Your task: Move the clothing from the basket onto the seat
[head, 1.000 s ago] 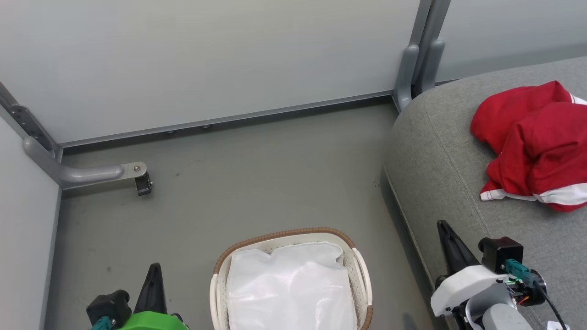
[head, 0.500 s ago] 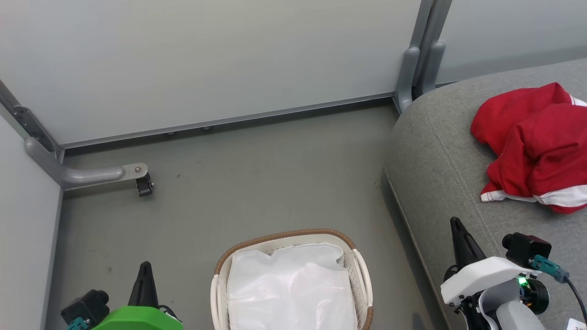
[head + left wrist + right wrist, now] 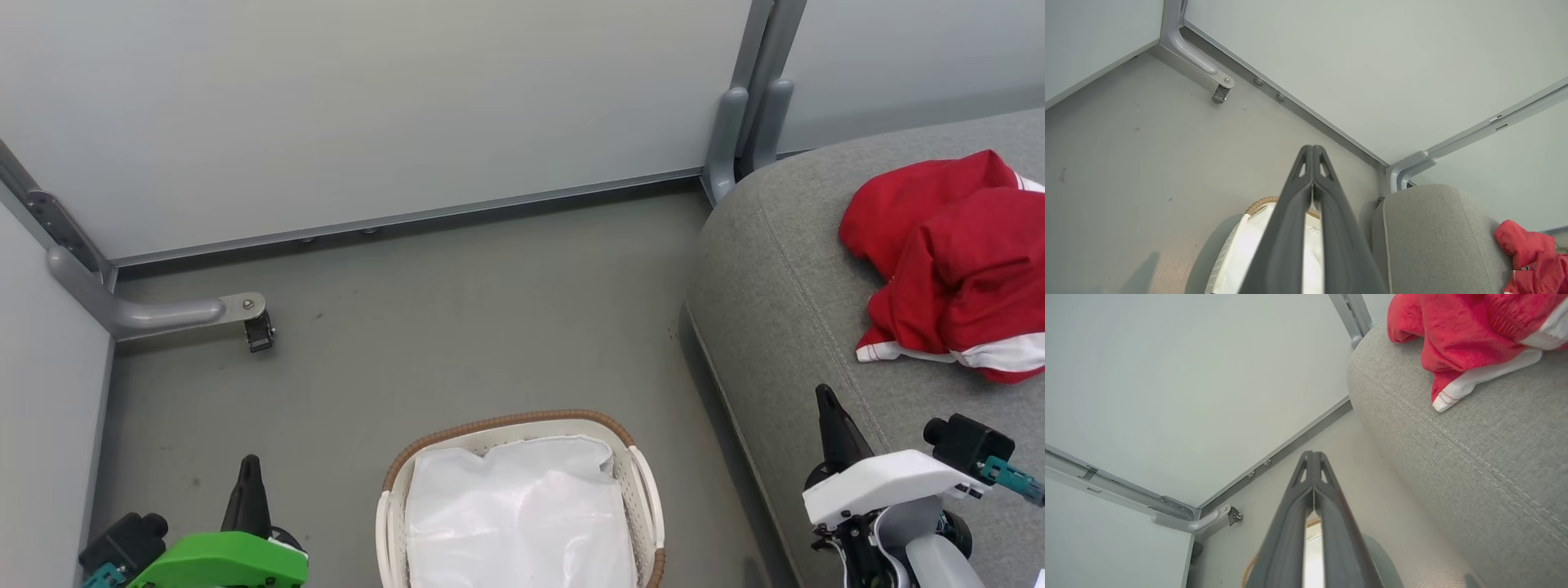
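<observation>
The red clothing [image 3: 955, 265] lies bunched on the grey seat [image 3: 784, 278], its white stripe trim at the near edge; it also appears as clothing [image 3: 1457, 330] on the seat [image 3: 1474, 457] and as clothing [image 3: 1533, 261] on the seat [image 3: 1437, 237]. The white basket [image 3: 645, 490] with its brown rim stands on the floor at bottom centre, holding just its white liner. My left gripper [image 3: 249, 467] is shut and empty, left of the basket [image 3: 1257, 208]. My right gripper [image 3: 824, 396] is shut and empty over the seat's front edge.
Pale partition walls close the back and left, with a grey bracket foot and caster [image 3: 257, 331] at the left and grey posts [image 3: 747, 122] beside the seat's far corner. Grey floor [image 3: 457, 327] lies between walls, basket and seat.
Both grippers have moved apart in the head view, the left one leftward and the right one rightward. Clothing and basket stay put.
</observation>
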Motion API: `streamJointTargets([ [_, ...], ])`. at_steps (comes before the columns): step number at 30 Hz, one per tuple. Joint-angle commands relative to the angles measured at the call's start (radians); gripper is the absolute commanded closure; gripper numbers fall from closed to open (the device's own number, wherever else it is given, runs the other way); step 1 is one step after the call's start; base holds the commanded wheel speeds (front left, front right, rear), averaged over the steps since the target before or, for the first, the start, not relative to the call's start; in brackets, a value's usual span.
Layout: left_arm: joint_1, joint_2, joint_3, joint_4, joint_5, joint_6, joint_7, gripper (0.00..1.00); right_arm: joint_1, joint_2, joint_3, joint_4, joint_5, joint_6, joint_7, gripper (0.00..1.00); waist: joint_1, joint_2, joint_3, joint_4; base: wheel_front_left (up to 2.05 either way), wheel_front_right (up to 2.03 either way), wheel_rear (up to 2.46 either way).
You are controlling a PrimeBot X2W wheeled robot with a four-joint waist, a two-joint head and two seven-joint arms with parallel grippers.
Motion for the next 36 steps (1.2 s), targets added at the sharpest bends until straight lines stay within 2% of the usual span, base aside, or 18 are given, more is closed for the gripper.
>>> streamJointTargets([
  [1, -0.029, 0.005, 0.009, -0.018, -0.032, -0.006, 0.008, 1.00, -0.004, -0.005, -0.007, -0.019, 0.039, 0.000, 0.007, 1.00, 0.0001, 0.0000, -0.001, 0.000, 0.00, 0.00, 0.00],
  [36, -0.061, 0.007, 0.055, -0.070, -0.405, -0.026, 0.117, 1.00, 0.011, -0.008, -0.058, -0.070, 0.451, -0.001, 0.115, 1.00, 0.0001, 0.0000, -0.014, 0.006, 0.00, 0.00, 0.00],
])
